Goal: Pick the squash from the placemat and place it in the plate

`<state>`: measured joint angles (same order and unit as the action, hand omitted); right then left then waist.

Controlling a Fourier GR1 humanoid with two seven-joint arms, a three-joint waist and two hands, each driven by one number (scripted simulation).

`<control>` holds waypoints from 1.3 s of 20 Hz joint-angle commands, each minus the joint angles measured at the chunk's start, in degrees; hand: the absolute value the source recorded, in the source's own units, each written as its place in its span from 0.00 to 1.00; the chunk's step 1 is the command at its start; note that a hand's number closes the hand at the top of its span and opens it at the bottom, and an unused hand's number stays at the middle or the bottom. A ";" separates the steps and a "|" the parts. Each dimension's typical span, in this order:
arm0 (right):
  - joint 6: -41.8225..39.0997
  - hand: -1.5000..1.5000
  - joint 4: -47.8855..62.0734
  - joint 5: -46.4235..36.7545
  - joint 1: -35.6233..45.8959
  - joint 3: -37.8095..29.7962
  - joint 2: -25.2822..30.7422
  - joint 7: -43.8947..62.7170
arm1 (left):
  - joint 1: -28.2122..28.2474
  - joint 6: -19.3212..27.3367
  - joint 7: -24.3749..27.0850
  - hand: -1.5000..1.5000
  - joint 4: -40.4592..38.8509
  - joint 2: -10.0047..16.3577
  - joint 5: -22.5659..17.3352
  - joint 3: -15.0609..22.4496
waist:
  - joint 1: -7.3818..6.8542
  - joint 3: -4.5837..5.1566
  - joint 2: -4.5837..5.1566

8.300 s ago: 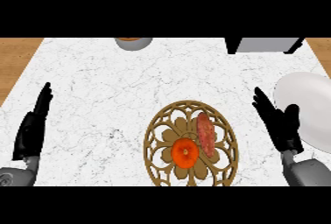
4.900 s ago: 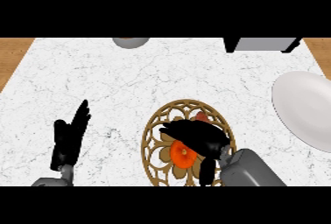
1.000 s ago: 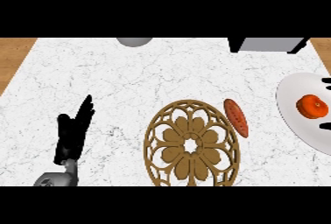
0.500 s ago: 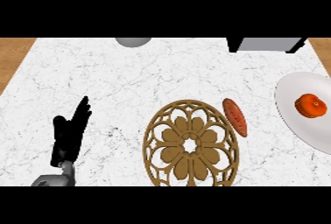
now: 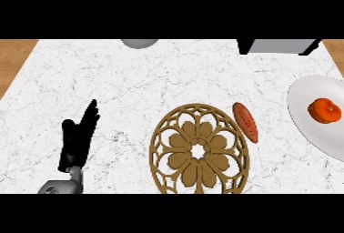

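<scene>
The orange squash (image 5: 324, 110) lies on the white plate (image 5: 310, 125) at the counter's right edge. The round brown openwork placemat (image 5: 199, 151) sits at the lower middle with nothing on it. A reddish oblong item (image 5: 246, 122) rests just off the placemat's upper right rim, on the counter. My left hand (image 5: 77, 139) stands open at the lower left, fingers pointing up, well away from the placemat. My right hand shows nowhere in the head view.
A grey rounded object (image 5: 139, 43) sits at the counter's far edge, and a grey box with dark sides (image 5: 277, 46) stands at the far right. Wooden floor shows beyond the counter's left and right corners.
The right hand's fingers, at the plate's far rim earlier, had already left the view a moment ago. The squash stays on the plate. The left hand has shifted only slightly since a moment ago.
</scene>
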<state>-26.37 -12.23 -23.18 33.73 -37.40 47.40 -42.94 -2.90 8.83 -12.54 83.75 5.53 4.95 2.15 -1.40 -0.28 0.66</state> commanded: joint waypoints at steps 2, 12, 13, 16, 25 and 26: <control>-6.32 0.00 -0.04 0.75 -1.43 0.52 -0.63 -7.40 | 1.28 -0.33 2.77 0.50 -0.49 0.25 -0.13 -0.54 | -0.36 -0.02 0.05; 2.53 0.00 0.99 0.21 -1.42 2.82 -1.72 -5.26 | 0.94 -2.72 -1.23 0.50 2.86 1.42 -1.29 -0.89 | -0.39 0.03 -0.01; 2.94 0.00 0.80 -0.12 -1.36 3.15 -1.87 -5.94 | -2.45 -0.78 2.05 0.50 -3.80 0.16 -0.20 -1.85 | -0.14 0.02 0.21; 3.71 0.00 1.04 0.07 -2.83 3.41 -1.39 -7.21 | 0.14 -0.73 -2.12 0.50 1.98 -0.11 0.19 -0.22 | -0.25 0.01 -0.03; 6.04 0.00 2.96 -0.20 -5.20 3.74 0.31 -7.68 | -2.07 -0.97 1.32 0.50 -2.44 0.22 0.28 -1.80 | -0.22 -0.04 0.23; 7.53 0.00 2.99 0.02 -3.43 3.52 -0.56 -6.43 | -3.27 -0.17 -1.07 0.50 -1.25 -0.64 0.87 -0.85 | -0.54 -0.09 0.28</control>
<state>-17.68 -9.87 -23.14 30.44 -33.95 46.49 -47.44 -4.76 7.67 -13.42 83.29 5.79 5.06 0.97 -1.91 -0.35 0.86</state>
